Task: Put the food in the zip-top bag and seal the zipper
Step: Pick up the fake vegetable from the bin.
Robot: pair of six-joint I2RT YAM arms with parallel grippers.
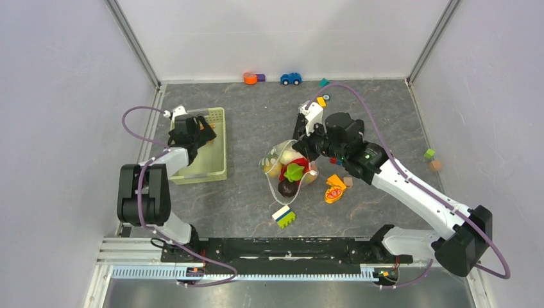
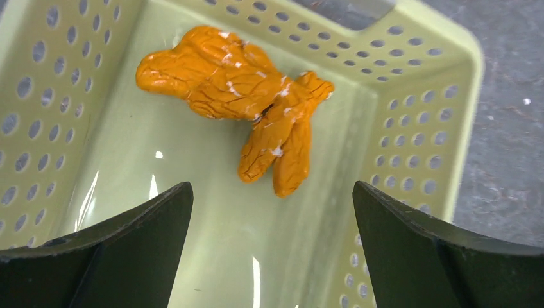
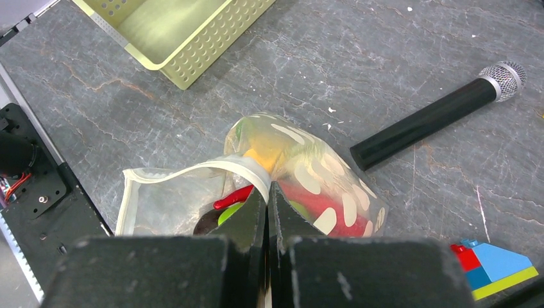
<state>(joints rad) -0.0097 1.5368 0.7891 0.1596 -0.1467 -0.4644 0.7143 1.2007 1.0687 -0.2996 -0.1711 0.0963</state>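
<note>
Sideways, zip-top bag point(image 3: 324, 183) gapes toward the arms' side; right pincer point(image 3: 268, 189) pinches zipper point(image 3: 192, 167).

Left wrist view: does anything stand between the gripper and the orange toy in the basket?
Nothing visible does. The orange toy lies alone on the basket floor, ahead of the open left gripper.

At the left of the table point(image 1: 256, 122), a basket point(image 1: 215, 163). Inside it, toward one end wall, a knobbly toy point(image 2: 237, 90). Over it, the left gripper point(image 2: 272, 192), jaws wide apart. In the middle, a bag point(image 1: 272, 173) with food point(image 1: 294, 172) inside. On its zipper point(image 3: 192, 172), the right gripper point(image 3: 268, 192), pinched together. Just right of the bag, a lumpy toy point(image 1: 335, 189). Before the bag, nearer the arms, a block point(image 1: 283, 216). Near the bag, a microphone point(image 3: 423, 125). Far behind, by the back wall, a toy car point(image 1: 290, 78).
</note>
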